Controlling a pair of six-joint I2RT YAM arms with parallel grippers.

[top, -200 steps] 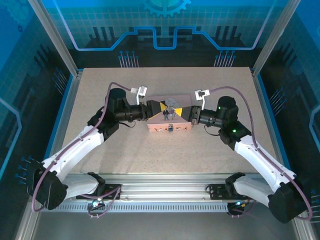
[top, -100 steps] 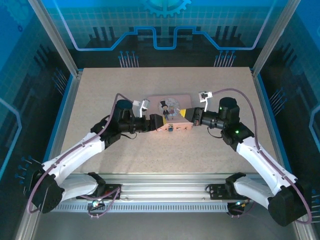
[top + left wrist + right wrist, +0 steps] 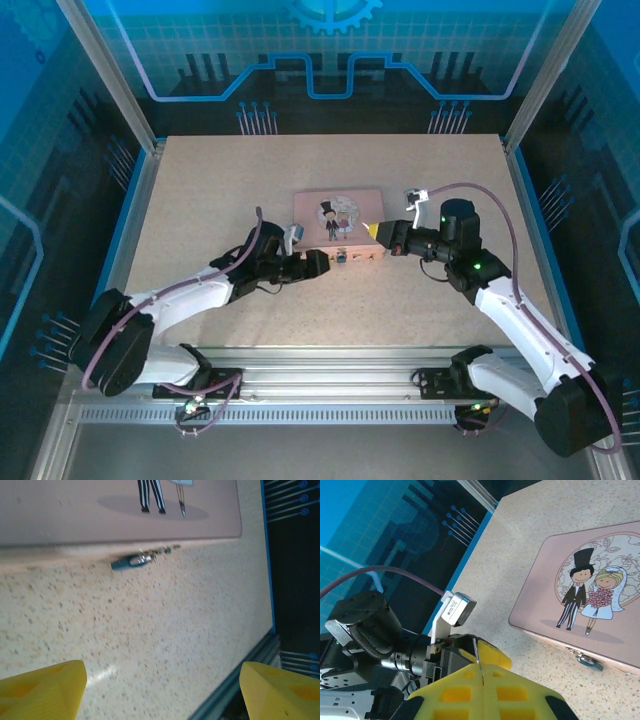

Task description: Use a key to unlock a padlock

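Lowered left gripper, open and empty, toward the pink box's padlock, key clenched in right gripper.

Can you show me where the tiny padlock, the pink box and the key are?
padlock (image 3: 131,561), left wrist view, on its bluish body.
pink box (image 3: 308,210), top external view, on its lid's plain pink corner.
key (image 3: 476,652), right wrist view, on its thin metal blade.

No legible text; white camera module possibly marked, too blurred to read.
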